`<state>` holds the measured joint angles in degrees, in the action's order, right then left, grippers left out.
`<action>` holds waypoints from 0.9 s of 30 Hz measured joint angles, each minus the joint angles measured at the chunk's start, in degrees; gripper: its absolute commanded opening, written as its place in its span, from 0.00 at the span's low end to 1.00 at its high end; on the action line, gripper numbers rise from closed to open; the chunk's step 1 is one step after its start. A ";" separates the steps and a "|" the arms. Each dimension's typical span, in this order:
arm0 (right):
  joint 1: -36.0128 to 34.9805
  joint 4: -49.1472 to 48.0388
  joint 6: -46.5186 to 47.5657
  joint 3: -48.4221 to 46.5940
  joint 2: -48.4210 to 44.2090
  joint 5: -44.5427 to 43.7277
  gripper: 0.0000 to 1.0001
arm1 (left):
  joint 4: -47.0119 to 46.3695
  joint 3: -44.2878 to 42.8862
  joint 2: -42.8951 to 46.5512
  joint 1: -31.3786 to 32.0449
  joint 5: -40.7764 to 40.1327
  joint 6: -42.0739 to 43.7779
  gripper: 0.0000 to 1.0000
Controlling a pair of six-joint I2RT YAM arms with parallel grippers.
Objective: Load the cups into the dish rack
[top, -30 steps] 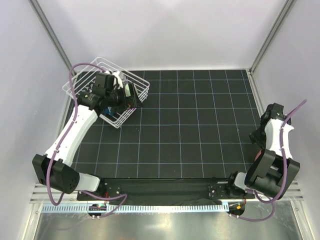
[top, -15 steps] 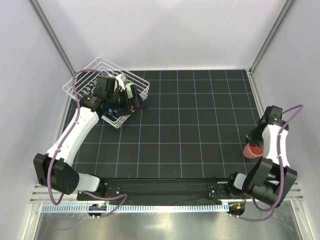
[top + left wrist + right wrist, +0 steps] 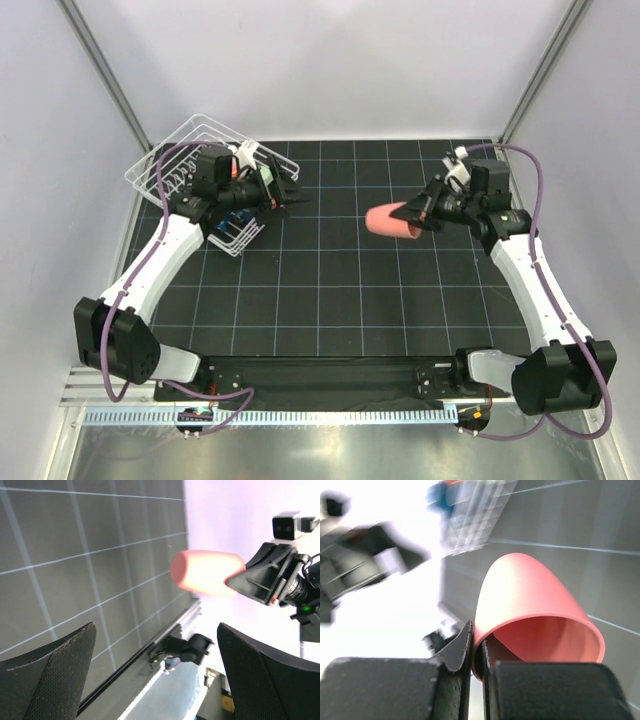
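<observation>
A pink cup [image 3: 392, 221] hangs sideways over the middle of the mat, its bottom pointing left. My right gripper [image 3: 421, 212] is shut on its rim, one finger inside and one outside [image 3: 465, 652]. The right wrist view looks into the cup's [image 3: 530, 605] mouth. The white wire dish rack [image 3: 195, 125] stands at the far left, with something dark blue [image 3: 234, 218] in its near corner. My left gripper [image 3: 291, 189] is open and holds nothing, just right of the rack and facing the cup [image 3: 205, 572]. Its fingers [image 3: 50, 680] frame the cup and the right gripper [image 3: 270, 575].
The black gridded mat [image 3: 350, 290] covers the table between white walls. A metal rail [image 3: 330, 415] runs along the near edge by the arm bases. The rack [image 3: 470, 520] shows only as a blur in the right wrist view.
My right gripper closed on the pink cup at the near right, lifted it and swung it up to the mat's middle. My left gripper turned away from the rack to face right.
</observation>
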<state>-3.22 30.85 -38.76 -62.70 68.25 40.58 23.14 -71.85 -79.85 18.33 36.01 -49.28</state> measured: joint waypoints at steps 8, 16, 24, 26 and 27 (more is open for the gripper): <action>-7.67 -18.27 -13.27 -3.48 0.85 12.70 0.04 | -8.31 0.33 0.02 0.44 7.28 -2.86 1.00; -8.85 -34.58 -25.00 -1.84 1.46 18.25 0.04 | -17.79 0.37 0.07 2.93 13.40 -6.08 1.00; -11.87 -43.30 -31.01 -1.03 2.99 18.73 0.04 | -31.19 2.43 0.15 6.58 15.89 -13.97 1.00; -12.35 -44.89 -32.02 -1.03 3.54 18.73 0.04 | -32.76 2.86 0.13 6.73 15.98 -15.41 1.00; -12.55 -45.55 -32.39 -1.03 3.82 18.73 0.04 | -33.40 2.89 0.13 6.82 16.00 -16.17 1.00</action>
<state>-15.77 -14.70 -71.16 -63.72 72.07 59.31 -10.26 -68.97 -79.72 25.15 52.01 -65.45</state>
